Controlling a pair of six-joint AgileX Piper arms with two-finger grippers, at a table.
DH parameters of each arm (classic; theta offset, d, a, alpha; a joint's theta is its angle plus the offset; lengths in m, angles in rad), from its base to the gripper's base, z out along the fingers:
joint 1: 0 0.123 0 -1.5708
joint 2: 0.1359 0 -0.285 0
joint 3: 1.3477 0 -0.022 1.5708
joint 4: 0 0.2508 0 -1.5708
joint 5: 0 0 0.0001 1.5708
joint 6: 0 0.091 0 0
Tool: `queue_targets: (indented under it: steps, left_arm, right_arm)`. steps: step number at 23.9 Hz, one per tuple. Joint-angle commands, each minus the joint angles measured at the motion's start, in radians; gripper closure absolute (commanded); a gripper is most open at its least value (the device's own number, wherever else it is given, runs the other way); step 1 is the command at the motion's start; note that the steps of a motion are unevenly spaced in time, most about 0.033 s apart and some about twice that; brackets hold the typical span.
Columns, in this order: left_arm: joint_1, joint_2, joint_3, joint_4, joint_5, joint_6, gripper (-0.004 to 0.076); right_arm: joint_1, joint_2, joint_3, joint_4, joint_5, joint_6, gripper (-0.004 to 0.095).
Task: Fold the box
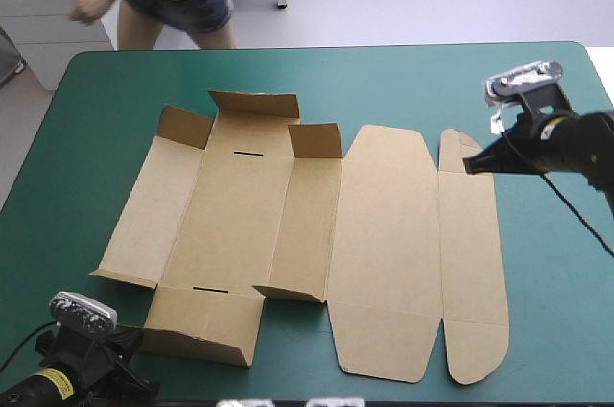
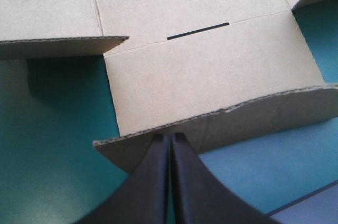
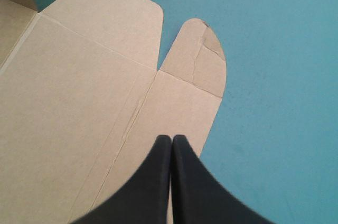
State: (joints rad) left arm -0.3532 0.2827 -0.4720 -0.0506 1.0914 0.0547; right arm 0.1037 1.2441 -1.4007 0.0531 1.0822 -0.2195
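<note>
Left claw (image 2: 170,138): I read the black fingers pressed together in one point, nothing between them. The tip sits at the raised outer edge of the near flap (image 2: 211,81); I cannot tell whether it touches.
Right claw (image 3: 171,138): fingers likewise closed and holding nothing. It hangs over the far end of the narrow strip (image 3: 179,108), close to that strip's rounded, creased tip.
Box (image 1: 240,225): brown board lying opened out across the middle of the table, the tray part toward the left, the lid side toward the right.
Tray part: I see three short flaps at the far end standing up and a near flap tilted up off the cover. The long side walls lie nearly flat. The floor shows plain board with two dark slots (image 2: 198,30), one at each end crease.
Lid panel (image 1: 384,253): flat on the cover, between the tray part and the narrow strip.
Table (image 1: 556,330): teal-green cover showing all round the board.
</note>
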Motion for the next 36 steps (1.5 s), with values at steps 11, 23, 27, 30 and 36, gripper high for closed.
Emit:
queue_targets:
  steps: [11,23,27,30,36]
  left_arm:
    - [-0.004,0.009,-0.024,-0.011,-0.051,-0.005,0.0731]
    - [-0.004,0.009,-0.024,-0.011,-0.051,-0.007,0.0731]
    - [-0.004,0.009,-0.024,-0.011,-0.051,-0.007,0.0731]
    - [-0.004,0.009,-0.024,-0.011,-0.051,-0.007,0.0731]
    - [-0.004,0.009,-0.058,-0.013,-0.051,-0.007,0.0731]
  right_arm:
    - [-0.007,-0.582,0.509,0.063,-0.152,-0.004,0.0928]
    - [-0.007,-0.9,0.81,0.089,-0.17,0.002,0.0927]
    - [-0.007,-0.949,0.839,0.037,-0.171,0.089,0.0927]
    - [-0.007,-0.952,0.839,-0.075,-0.168,0.183,0.0927]
    - [-0.007,-0.952,0.839,-0.083,-0.172,0.179,0.0928]
